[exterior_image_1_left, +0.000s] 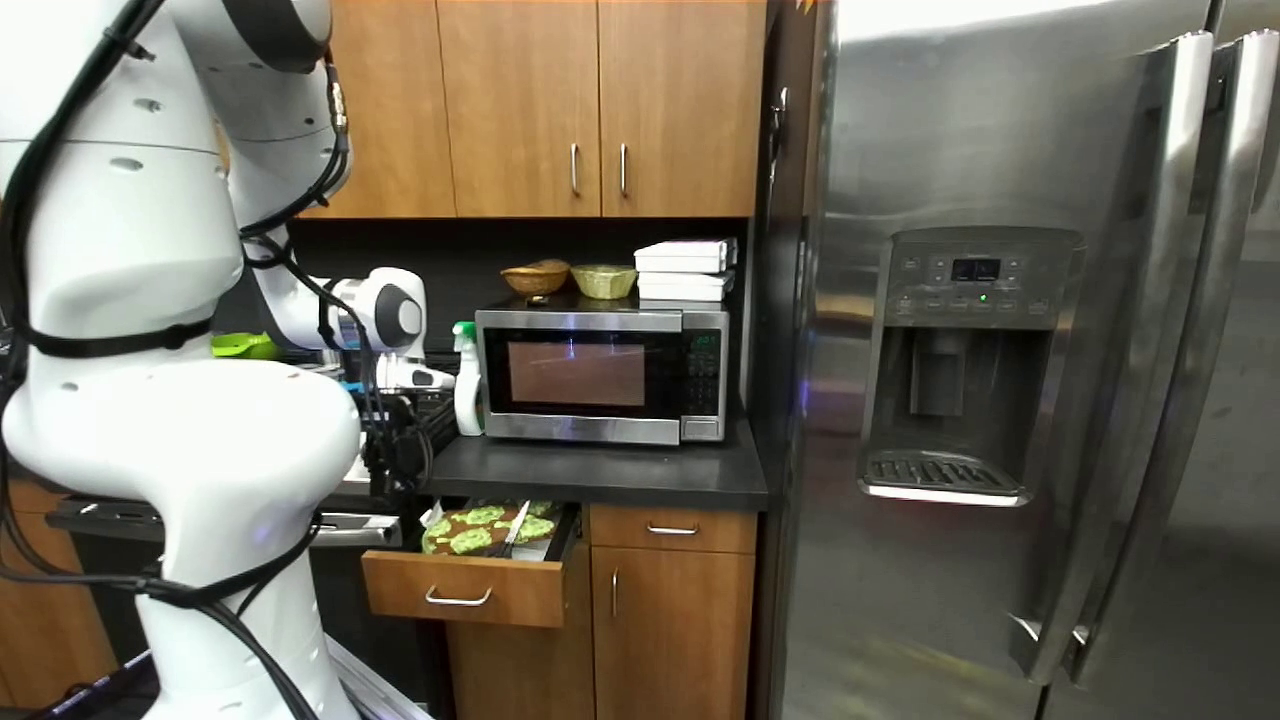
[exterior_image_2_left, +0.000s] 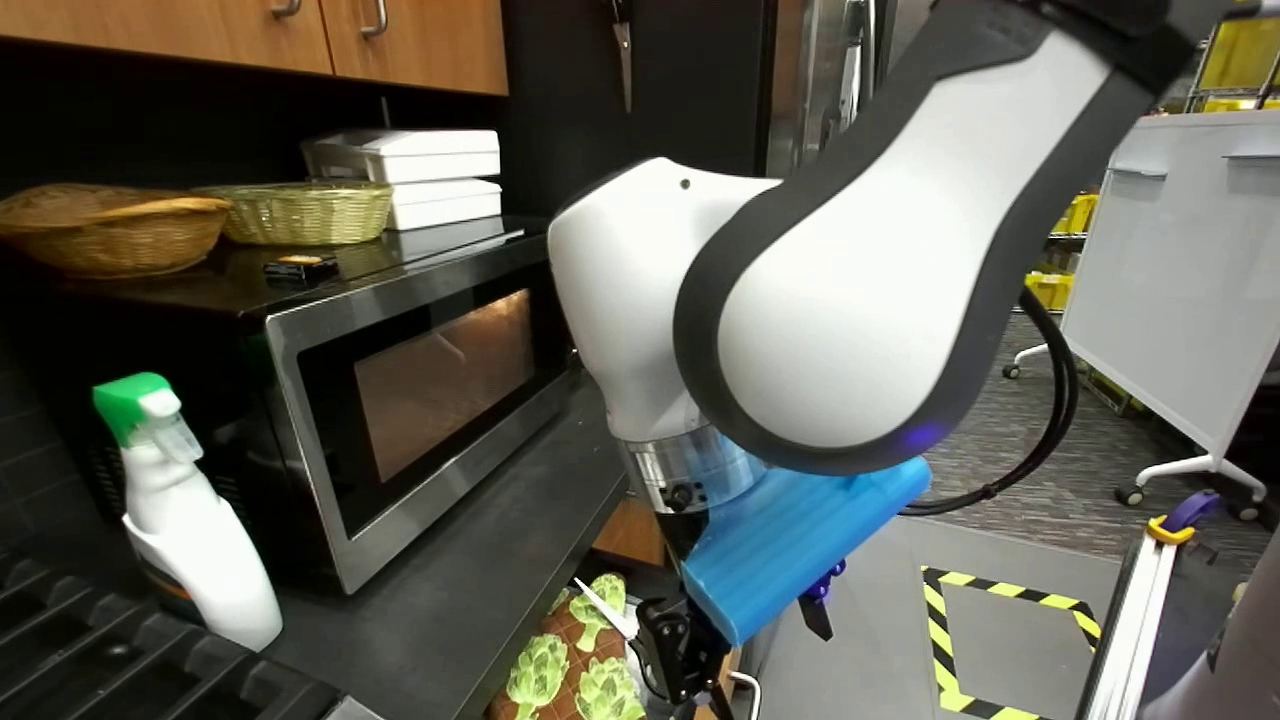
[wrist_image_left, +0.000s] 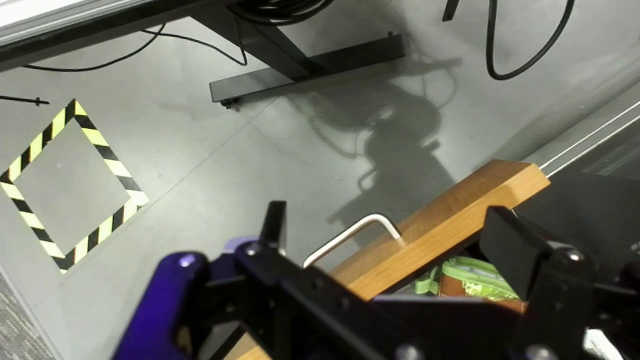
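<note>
Nearest my wrist camera, the end effector (wrist_image_left: 389, 220), spread wide and empty, hangs over the pulled-out drawer (wrist_image_left: 450, 220) below the countertop (exterior_image_1_left: 600, 472); step reads as alignment, next move probably straddling its front.

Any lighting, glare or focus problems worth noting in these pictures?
Wrist view: a broad dark shadow falls across the gray floor beyond the drawer, and the closest parts of the gripper look slightly soft; in an exterior view: bright glare along the top of the steel refrigerator; in an exterior view: the area beneath the wooden cabinets sinks into near black.
</note>
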